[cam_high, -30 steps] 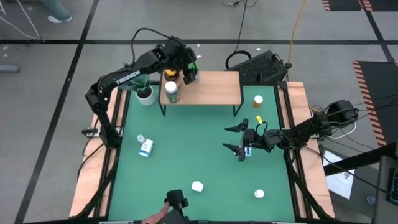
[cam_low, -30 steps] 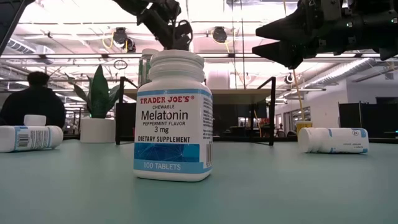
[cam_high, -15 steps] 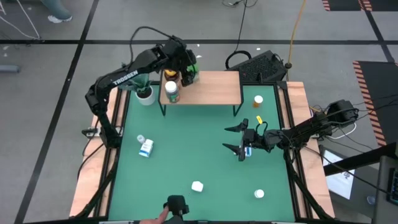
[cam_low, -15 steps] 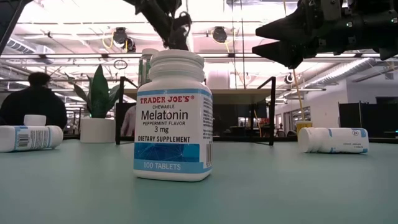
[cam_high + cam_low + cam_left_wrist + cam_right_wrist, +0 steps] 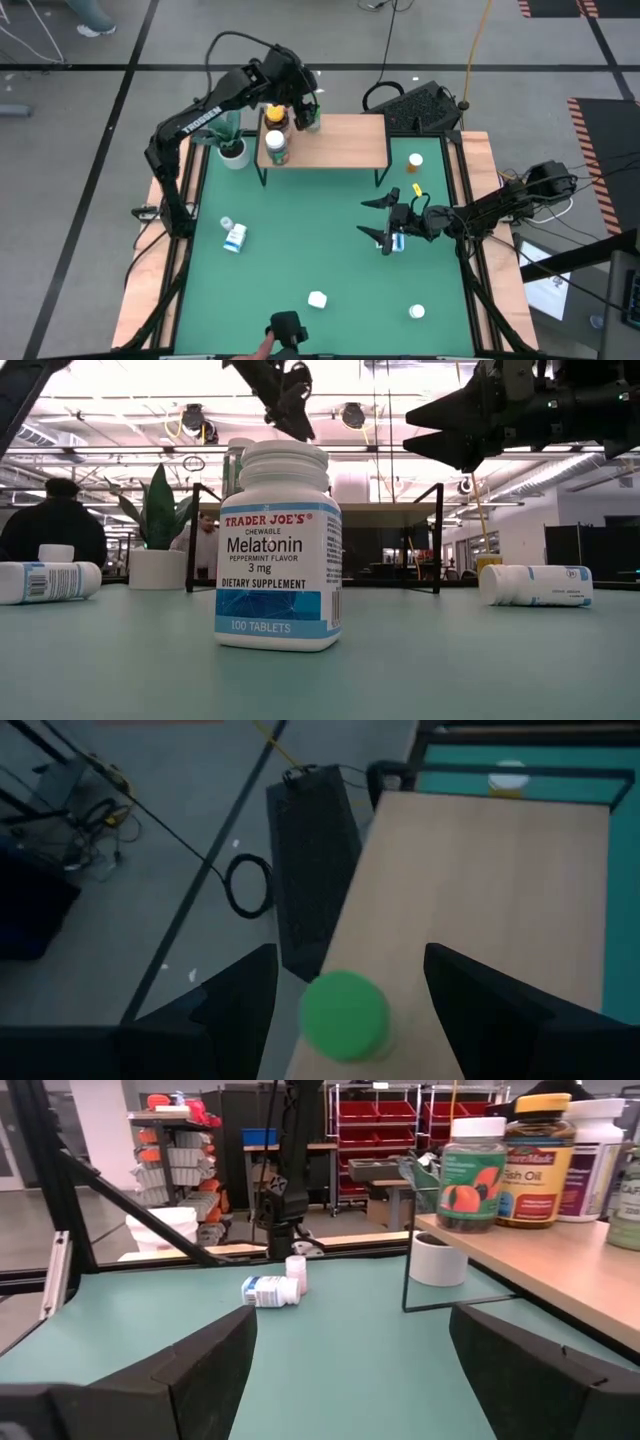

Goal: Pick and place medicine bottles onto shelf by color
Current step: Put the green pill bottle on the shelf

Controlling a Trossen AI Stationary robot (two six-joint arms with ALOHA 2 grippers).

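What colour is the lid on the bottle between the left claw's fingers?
Green lid, clearest in the left wrist view.

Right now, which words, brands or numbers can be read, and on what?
"TRADER JOE'S", "CHEWABLE", "Melatonin", "PEPPERMINT FLAVOR", "3 mg", "DIETARY SUPPLEMENT", "100 TABLETS": melatonin bottle.
"TROSSEN": left arm.
"Fish Oil": amber bottle on the shelf.
Print on the lying bottles: too small to read.

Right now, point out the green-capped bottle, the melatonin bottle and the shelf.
green-capped bottle point(image 5: 345, 1011), left wrist view, on its green cap.
melatonin bottle point(image 5: 278, 560), low view, on its label.
shelf point(image 5: 340, 140), high view, on bare board.
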